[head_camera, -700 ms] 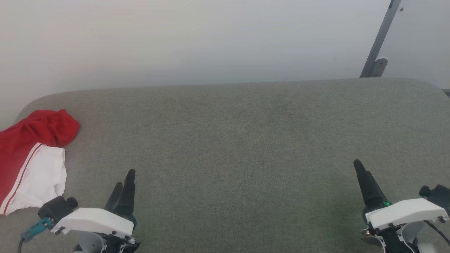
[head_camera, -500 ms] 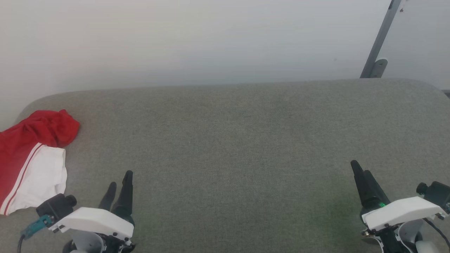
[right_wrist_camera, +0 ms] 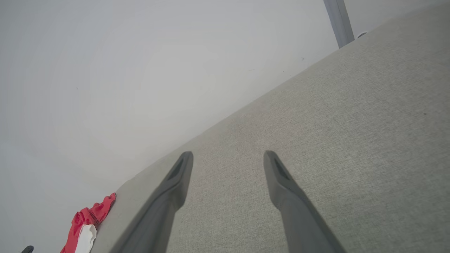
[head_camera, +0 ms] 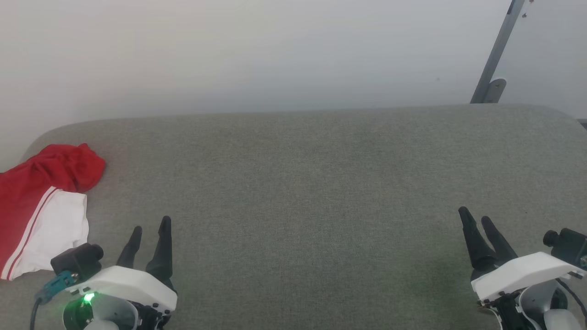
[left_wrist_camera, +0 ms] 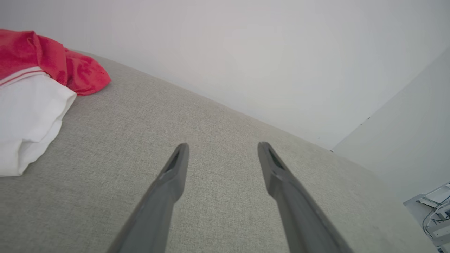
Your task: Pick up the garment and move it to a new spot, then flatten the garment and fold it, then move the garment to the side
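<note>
The jersey (head_camera: 41, 206) lies in a rumpled heap at the left end of the grey upholstered bench (head_camera: 321, 183), its red cloth bunched toward the wall and a white panel with red-striped trim turned toward the robot. Part of it runs off the edge of the head view. It looks bunched rather than squared off, so I judge the step in hand to be the first pick-up, though I cannot be sure.

To do that well, the nearer arm should swing toward nine o'clock and come down on a raised fold of the red cloth. A pinch on the flat white panel could catch only one layer. Soft cloth will sag and drag, so it should be lifted well clear of the upholstery before being carried to the middle of the bench, where there is room to spread it.

The left gripper (head_camera: 151, 223) hovers over the bench with its two fingers spread and nothing between them. The jersey is at about ten o'clock from it, near but not touching. The right gripper (head_camera: 473, 214) is also spread and empty, and the jersey lies away at nine o'clock from it, well apart across the bench.

Behind the bench is a plain pale wall, with a slanted grey metal bar (head_camera: 497, 50) at about one o'clock.
</note>
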Robot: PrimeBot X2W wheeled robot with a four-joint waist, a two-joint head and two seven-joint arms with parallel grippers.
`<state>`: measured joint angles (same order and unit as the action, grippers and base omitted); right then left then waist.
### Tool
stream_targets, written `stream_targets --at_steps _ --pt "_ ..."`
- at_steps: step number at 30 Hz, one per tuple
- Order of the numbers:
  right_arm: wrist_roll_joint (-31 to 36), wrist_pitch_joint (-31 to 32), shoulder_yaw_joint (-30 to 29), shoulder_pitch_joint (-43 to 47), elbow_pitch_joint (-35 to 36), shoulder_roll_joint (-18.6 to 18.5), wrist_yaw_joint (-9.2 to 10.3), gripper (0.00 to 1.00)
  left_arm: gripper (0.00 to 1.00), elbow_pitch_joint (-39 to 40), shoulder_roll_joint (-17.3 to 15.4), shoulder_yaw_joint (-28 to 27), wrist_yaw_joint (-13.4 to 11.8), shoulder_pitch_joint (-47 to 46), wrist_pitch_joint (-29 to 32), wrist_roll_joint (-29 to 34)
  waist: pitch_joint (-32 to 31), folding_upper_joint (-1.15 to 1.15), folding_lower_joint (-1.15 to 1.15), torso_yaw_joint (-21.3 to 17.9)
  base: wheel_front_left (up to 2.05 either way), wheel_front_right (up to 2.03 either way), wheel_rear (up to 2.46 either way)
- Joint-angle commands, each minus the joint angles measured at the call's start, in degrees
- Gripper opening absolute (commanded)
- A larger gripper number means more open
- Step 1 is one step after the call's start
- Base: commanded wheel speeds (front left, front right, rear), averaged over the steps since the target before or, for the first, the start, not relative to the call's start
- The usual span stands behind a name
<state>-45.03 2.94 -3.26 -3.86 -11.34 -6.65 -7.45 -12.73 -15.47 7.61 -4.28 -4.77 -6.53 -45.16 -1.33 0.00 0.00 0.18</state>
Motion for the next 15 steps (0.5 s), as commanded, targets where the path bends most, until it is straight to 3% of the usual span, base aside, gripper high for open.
stream_targets --at_steps 1,15 --pt "1.4 -0.4 0.1 -0.8 1.1 -0.4 -0.03 1.00 1.00 0.9 -0.4 0.2 -0.2 -1.3 -0.5 1.7 0.0 0.00 0.00 0.0 0.00 0.00 0.00" --pt "8.7 -1.4 -0.5 -0.6 2.4 -1.0 -0.03 1.00 1.00 2.6 -1.5 0.0 0.7 0.1 -2.7 10.1 -0.5 0.00 0.00 0.2 0.00 0.00 0.00"
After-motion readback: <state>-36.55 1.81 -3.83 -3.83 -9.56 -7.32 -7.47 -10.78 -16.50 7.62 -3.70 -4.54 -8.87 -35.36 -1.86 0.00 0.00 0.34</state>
